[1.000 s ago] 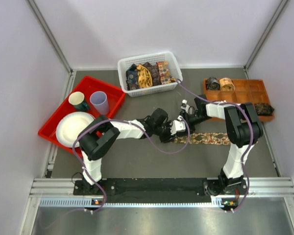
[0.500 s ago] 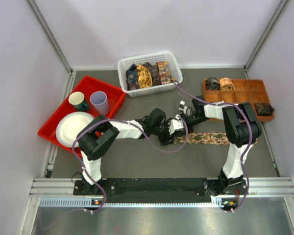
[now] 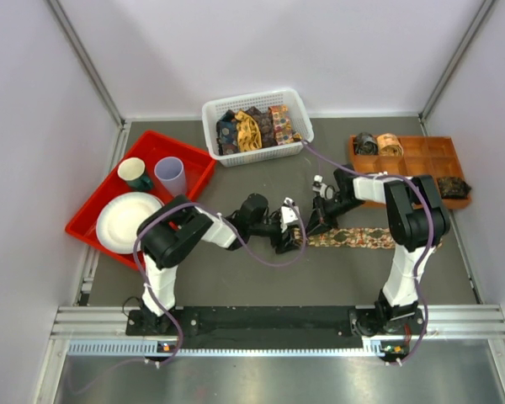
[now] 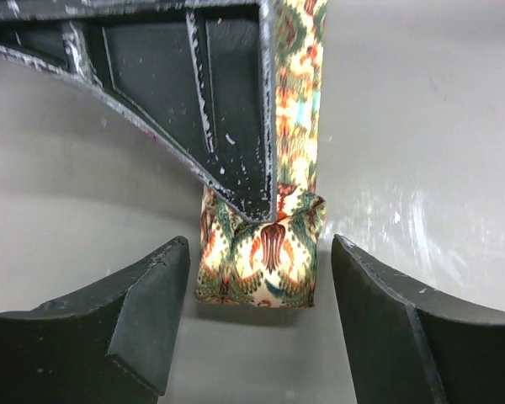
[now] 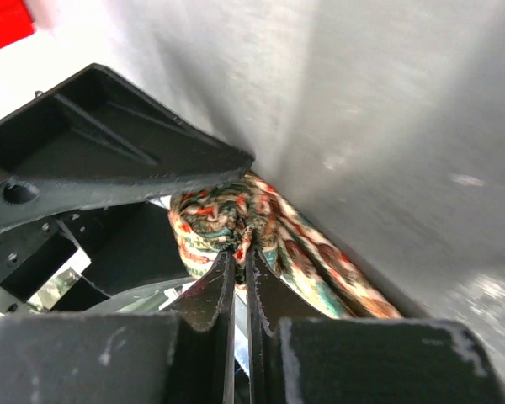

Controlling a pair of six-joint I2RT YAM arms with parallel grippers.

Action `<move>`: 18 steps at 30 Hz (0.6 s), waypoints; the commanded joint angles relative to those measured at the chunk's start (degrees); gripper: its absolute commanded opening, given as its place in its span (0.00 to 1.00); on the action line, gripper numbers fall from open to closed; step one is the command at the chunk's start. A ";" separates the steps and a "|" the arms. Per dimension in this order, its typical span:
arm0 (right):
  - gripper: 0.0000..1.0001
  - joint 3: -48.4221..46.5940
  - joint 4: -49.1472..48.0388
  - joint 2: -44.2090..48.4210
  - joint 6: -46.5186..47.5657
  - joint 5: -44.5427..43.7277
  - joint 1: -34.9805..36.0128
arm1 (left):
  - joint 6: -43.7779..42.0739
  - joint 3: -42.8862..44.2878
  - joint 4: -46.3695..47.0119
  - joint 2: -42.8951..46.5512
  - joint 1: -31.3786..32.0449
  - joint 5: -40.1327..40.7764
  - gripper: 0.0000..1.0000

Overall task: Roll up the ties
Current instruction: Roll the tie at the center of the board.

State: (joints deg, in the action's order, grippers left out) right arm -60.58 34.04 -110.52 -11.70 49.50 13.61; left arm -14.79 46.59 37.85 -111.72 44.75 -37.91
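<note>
**A:** What does the overhead view show?

**B:** A tan tie [image 3: 358, 239] with orange-red motifs lies flat on the dark table [image 3: 236, 278], running right from the middle. Both arms reach in low so their tips meet at its left end. The left gripper [image 3: 289, 234] comes from the left, and the right gripper [image 3: 316, 220] is folded back from the right. Behind them, a white basket [image 3: 212, 111] holds unrolled ties [image 3: 251, 128]. An orange divided tray [image 3: 421, 158] on the right holds rolled coils [image 3: 377, 143], likely where finished rolls go.

**A:** And the left wrist camera?

**B:** Its two fingers [image 4: 143, 311] are spread wide and hold nothing. They flank the tie's end, which is turned over into a short fold. One black finger of the right gripper comes down onto that fold. The wide spread seems meant to leave room around the fold, ready to steady it.

**A:** The right wrist camera?

**B:** Its fingers [image 5: 215, 295] are clamped almost together, pinching a bunch of the turned-over fabric at their tips. That pinch looks like the core a roll would wind around. The rest of the tie trails off to the lower right, so the rolling appears barely begun.
</note>
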 commanded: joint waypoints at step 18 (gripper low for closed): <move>0.00 -0.25 0.24 -2.42 4.50 -21.55 0.54 | 2.90 3.95 -3.76 -4.99 0.69 -2.69 0.69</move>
State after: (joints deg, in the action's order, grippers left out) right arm -62.06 38.37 -110.52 -10.94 41.67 12.80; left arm -15.40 50.17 42.04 -116.62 44.82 -42.02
